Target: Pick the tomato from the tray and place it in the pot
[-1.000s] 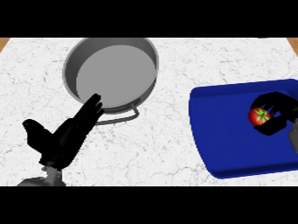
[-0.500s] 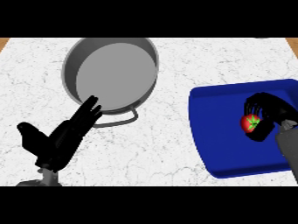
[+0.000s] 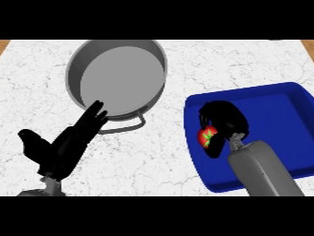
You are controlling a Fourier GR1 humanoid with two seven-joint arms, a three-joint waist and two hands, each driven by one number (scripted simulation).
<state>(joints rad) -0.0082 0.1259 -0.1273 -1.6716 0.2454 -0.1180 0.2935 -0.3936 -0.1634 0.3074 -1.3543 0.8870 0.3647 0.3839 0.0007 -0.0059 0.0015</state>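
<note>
The right hand point(image 3: 222, 120) curls around the red tomato point(image 3: 207, 137) over the left part of the blue tray point(image 3: 302, 133). The grey pot point(image 3: 116, 76) sits up-left on the marble counter point(image 3: 23, 83). The left hand point(image 3: 62, 145) rests open, fingertips near the pot's handle.

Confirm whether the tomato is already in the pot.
No, the tomato sits over the blue tray, enclosed by the right hand; the pot holds nothing.

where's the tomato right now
In the head view the tomato is right of centre, at the left side of the blue tray, with the right robot hand curled round it; the pot is up-left.
</note>
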